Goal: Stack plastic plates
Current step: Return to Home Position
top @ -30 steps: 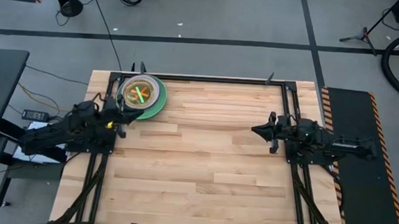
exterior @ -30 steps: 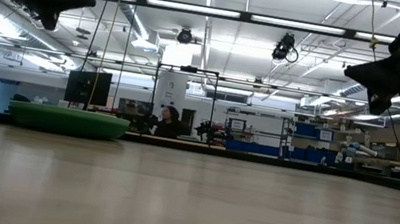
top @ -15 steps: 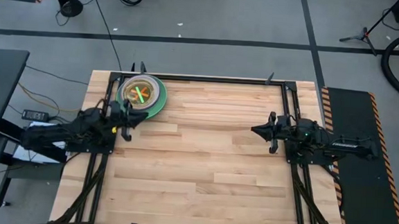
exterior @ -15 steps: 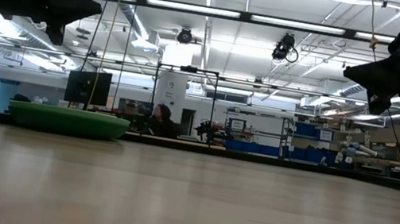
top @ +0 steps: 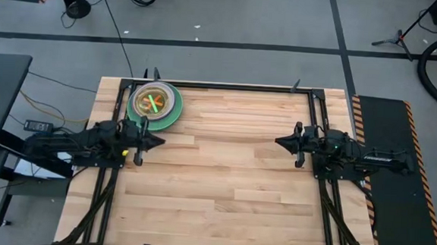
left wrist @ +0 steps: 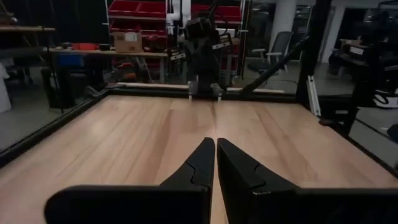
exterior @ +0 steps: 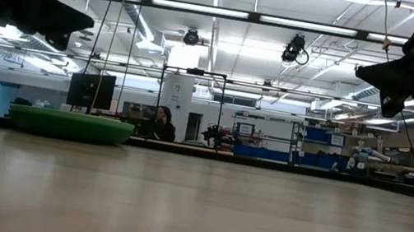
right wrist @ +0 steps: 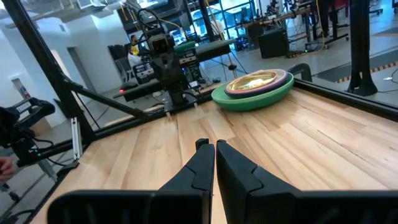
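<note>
- Green at the base, the plastic plates [top: 155,103] piled as one stack by the corner of the wooden table [top: 222,183] on the left arm's side, where they lay a second ago.
- Swung off the stack's edge since then: left gripper [top: 156,141], just beside the pile, aimed straight across at the right gripper [top: 279,142].
- Closed to a thin slit, fingers [left wrist: 199,165] holding and touching nothing.
- Unmoved over the right side, right gripper likewise pressed together and empty.
- Possibly lime on top; upper colours hard to sort.
</note>
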